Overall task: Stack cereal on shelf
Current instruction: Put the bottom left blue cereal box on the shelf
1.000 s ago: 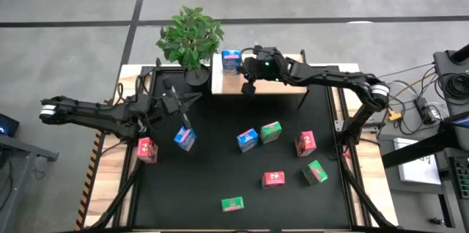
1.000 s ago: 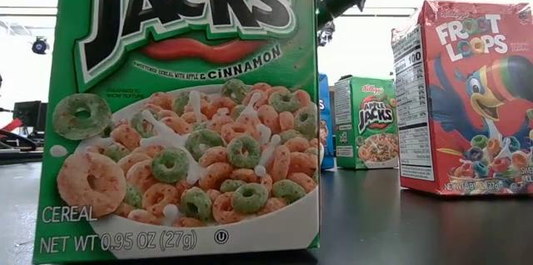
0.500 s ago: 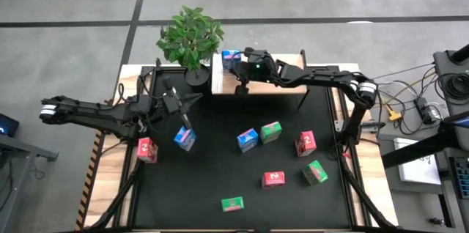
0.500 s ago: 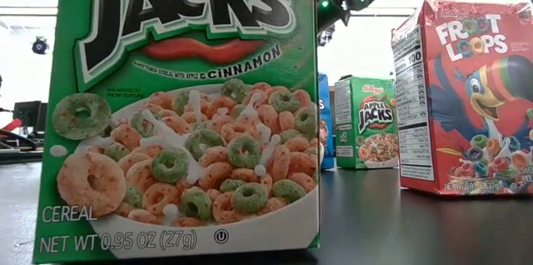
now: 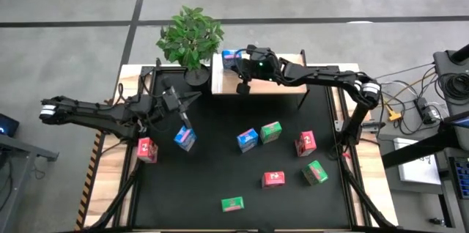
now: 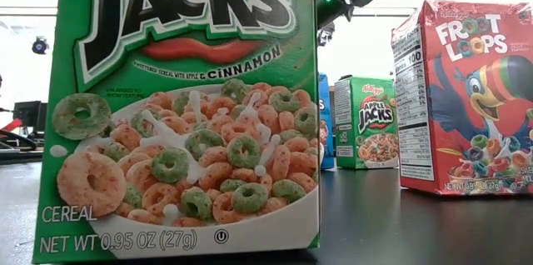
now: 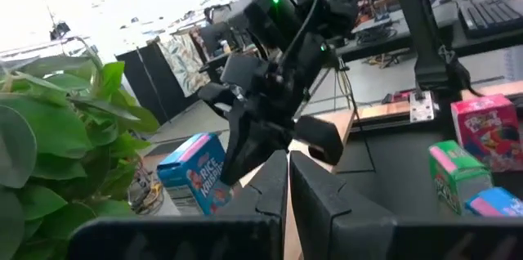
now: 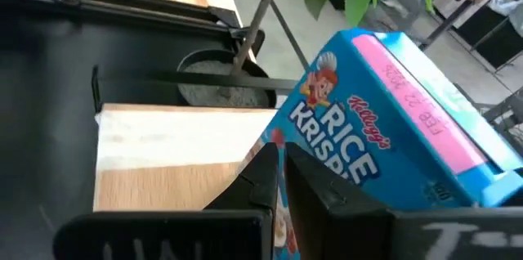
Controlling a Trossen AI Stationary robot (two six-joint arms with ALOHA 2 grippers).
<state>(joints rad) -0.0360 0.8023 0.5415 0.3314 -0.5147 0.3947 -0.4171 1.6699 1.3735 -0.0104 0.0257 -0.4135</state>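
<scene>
Seen from above: a black desk [image 5: 220, 152] w/ a pale wooden shelf [image 5: 293, 79] along its far edge and a potted plant [image 5: 190, 37] beside the shelf's left end. One blue box [image 5: 231, 59] sat on the shelf's left end, standing upright. Eight other boxes were scattered on the desk, e.g. a green box [image 5: 271, 131] mid-desk and a red box [image 5: 146, 149] at left.

Right hand [image 5: 242, 85] hung at the shelf's front edge, just beside the blue box, fingers closed, holding nothing. Left hand [image 5: 185, 119] hovered over the desk's left side, closed, empty.

Risks, as judgement: the closed right hand was v. near the box; a sideways sweep could knock it off the shelf or into the plant. If tilted, later boxes may not stack square.
</scene>
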